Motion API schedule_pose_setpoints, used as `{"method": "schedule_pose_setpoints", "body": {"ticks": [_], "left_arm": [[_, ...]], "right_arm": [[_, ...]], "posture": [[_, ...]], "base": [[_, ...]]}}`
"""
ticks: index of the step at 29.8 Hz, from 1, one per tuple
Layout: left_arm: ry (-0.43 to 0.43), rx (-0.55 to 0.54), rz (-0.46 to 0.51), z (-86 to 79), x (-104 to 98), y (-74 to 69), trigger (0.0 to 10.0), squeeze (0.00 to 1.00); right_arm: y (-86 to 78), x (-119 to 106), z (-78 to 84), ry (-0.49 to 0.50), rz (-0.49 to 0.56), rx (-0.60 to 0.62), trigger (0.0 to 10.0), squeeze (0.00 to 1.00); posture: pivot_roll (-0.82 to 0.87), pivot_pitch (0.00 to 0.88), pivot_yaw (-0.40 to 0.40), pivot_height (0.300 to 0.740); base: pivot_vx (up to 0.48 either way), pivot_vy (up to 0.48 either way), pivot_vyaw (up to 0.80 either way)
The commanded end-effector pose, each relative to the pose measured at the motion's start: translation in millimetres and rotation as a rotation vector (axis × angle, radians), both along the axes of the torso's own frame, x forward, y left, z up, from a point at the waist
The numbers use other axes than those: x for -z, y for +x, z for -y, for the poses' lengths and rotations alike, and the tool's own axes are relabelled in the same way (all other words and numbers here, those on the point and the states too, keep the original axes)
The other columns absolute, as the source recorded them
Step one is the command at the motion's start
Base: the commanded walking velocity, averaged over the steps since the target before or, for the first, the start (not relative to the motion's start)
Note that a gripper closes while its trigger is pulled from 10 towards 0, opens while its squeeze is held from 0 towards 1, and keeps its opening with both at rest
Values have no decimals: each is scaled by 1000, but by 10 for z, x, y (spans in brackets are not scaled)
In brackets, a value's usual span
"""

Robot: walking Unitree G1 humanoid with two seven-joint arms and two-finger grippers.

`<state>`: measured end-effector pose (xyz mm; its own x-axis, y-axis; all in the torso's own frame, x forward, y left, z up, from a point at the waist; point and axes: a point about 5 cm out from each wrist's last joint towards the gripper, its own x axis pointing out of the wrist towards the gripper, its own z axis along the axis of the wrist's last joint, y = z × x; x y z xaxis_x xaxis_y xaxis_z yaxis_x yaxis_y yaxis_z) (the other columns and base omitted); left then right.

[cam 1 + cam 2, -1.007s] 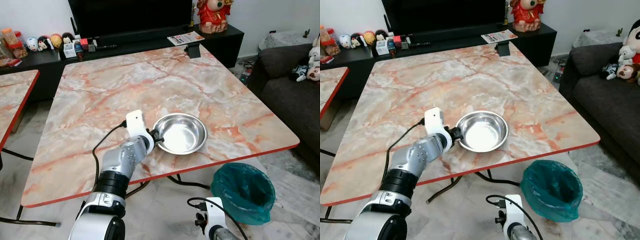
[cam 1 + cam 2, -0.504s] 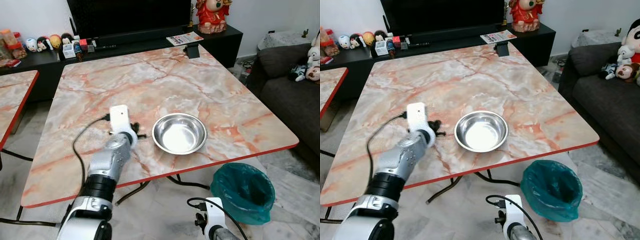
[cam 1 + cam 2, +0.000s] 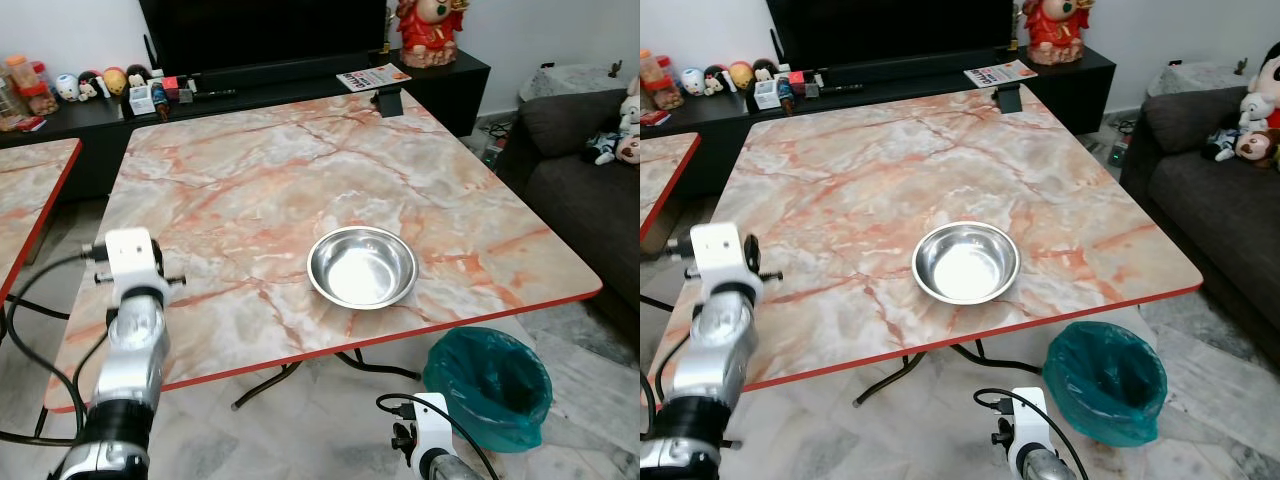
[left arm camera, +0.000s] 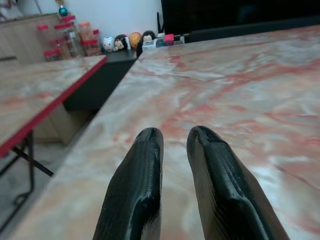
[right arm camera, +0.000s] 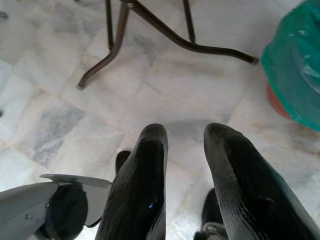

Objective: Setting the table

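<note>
Steel bowl (image 3: 362, 267) resting upright on the marble bench (image 3: 250, 180), near the front edge and right of centre, with nothing touching it. A second ago the left tool (image 4: 175, 150) was at the bowl's left rim; half a second ago it had let go and drawn a little aside. Now it sits at the bench's left edge, well apart from the bowl, which has kept its place throughout. Judged from this, the placing of the bowl is done and the arm is retreating, presumably to fetch a further item.

The left wrist view looks low across the bench top toward the far shelf: the two black fingers (image 4: 136, 190) lie close together with a narrow gap between them, gripping nothing. It also shows a second red-edged bench (image 4: 35, 95) alongside, with jars on a cabinet behind it.

The head views add the wider room: a green-lined bin (image 3: 488, 385) on the floor below the bench's front right corner, a sofa (image 3: 1220, 190) to the right, and a dark TV unit (image 3: 300, 75) behind.

The right tool (image 5: 185, 165) hangs idle over the tiled floor, fingers slightly parted and empty; its wrist view shows the bench's metal legs (image 5: 150, 30).
</note>
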<state>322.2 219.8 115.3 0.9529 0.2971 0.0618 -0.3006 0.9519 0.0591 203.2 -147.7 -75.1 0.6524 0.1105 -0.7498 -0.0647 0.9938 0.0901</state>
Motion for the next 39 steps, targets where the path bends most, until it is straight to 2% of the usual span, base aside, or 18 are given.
{"method": "schedule_pose_setpoints", "body": {"ticks": [1, 2, 5, 9, 14, 20, 24, 35, 39], "left_arm": [[10, 44, 75, 145, -118, 16, 10000, 0], [-2, 58, 94, 213, -136, 26, 10000, 0], [-18, 65, 105, 274, -157, 42, 10000, 0], [-62, 119, 171, 501, -282, 120, 10000, 0], [-70, 145, 195, 572, -338, 146, 10000, 0], [-72, 153, 213, 584, -388, 160, 10000, 0], [-69, 154, 224, 581, -413, 166, 10000, 0], [-58, 146, 238, 546, -458, 163, 10000, 0], [-57, 142, 242, 535, -474, 165, 10000, 0]], "right_arm": [[19, -10, -21, -2, 6, -13, 10000, 0], [21, -12, -19, -5, 9, -15, 10000, 0], [16, -9, -23, -10, 8, -25, 10000, 0], [-16, 7, -23, -26, 0, -57, 10000, 0], [-28, 14, -13, -12, -5, -32, 10000, 0], [-29, 13, -19, -21, 0, -54, 10000, 0], [-32, 13, -35, -30, 4, -78, 10000, 0], [9, -8, -65, -18, 12, -79, 10000, 0], [22, -17, -74, -14, 21, -72, 10000, 0]], "posture": [[56, 0, 64, 740], [57, 0, 63, 740], [58, 0, 62, 740], [54, 0, 65, 740], [45, 0, 70, 740], [48, 0, 70, 740], [52, 0, 70, 740], [65, 0, 68, 740], [71, 0, 69, 740]], "base": [[0, 0, 0], [0, 0, 0], [0, 0, 0], [0, 178, 616], [0, 355, 260], [0, 358, 0], [0, 356, 759], [0, 356, 0], [0, 356, 509]]}}
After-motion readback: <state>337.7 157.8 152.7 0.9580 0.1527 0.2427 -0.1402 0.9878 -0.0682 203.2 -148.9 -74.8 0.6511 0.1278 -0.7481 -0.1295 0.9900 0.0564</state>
